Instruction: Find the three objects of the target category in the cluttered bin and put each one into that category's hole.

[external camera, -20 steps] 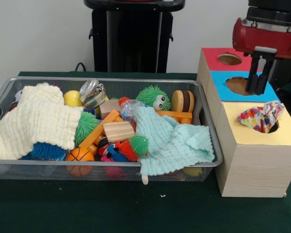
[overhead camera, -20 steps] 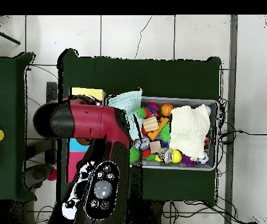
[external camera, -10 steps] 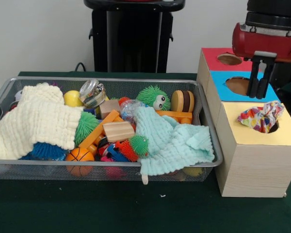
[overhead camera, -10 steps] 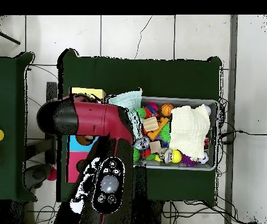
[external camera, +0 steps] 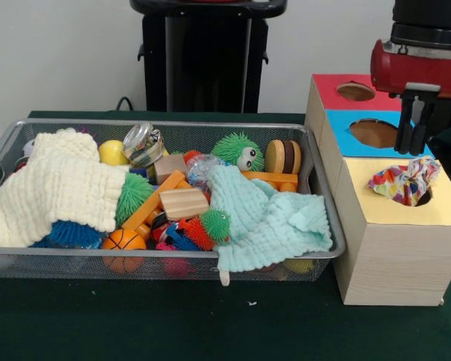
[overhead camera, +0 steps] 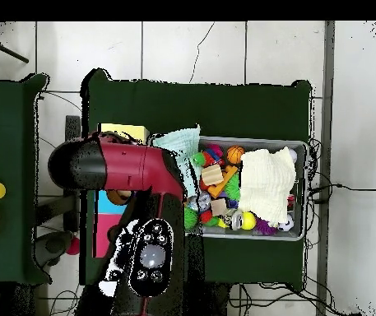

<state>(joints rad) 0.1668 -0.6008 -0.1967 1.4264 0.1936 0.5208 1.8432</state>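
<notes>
The gripper (external camera: 413,147) hung empty above the row of boxes, its two dark fingers close together with only a sliver of gap between them and nothing held; it looked closed. Its tips sat over the blue-topped box (external camera: 344,135), just beyond the edge of the yellow-topped box (external camera: 406,216).

The knotted fabric ball (external camera: 404,181), patterned in many colours, sat in the hole (external camera: 425,197) of the yellow-topped box, and much of it bulged above the rim rather than dropping through. In the front view it lay at about six o'clock from the fingertips, close below them and clear of them. Its bulk spread mostly sideways across the opening, from nine to three o'clock.

That relation is what the next move turns on: the arm would either press straight down at six o'clock to seat the ball, or swing toward nine o'clock, where the bin (external camera: 165,125) lay well apart.

No other fabric ball could be made out in the bin. A cream cloth (external camera: 56,188) and a mint cloth (external camera: 267,218) covered much of the clutter and might hide some.

The overhead view showed the red arm (overhead camera: 133,169) blocking the boxes, so it gave no help with the hole.
</notes>
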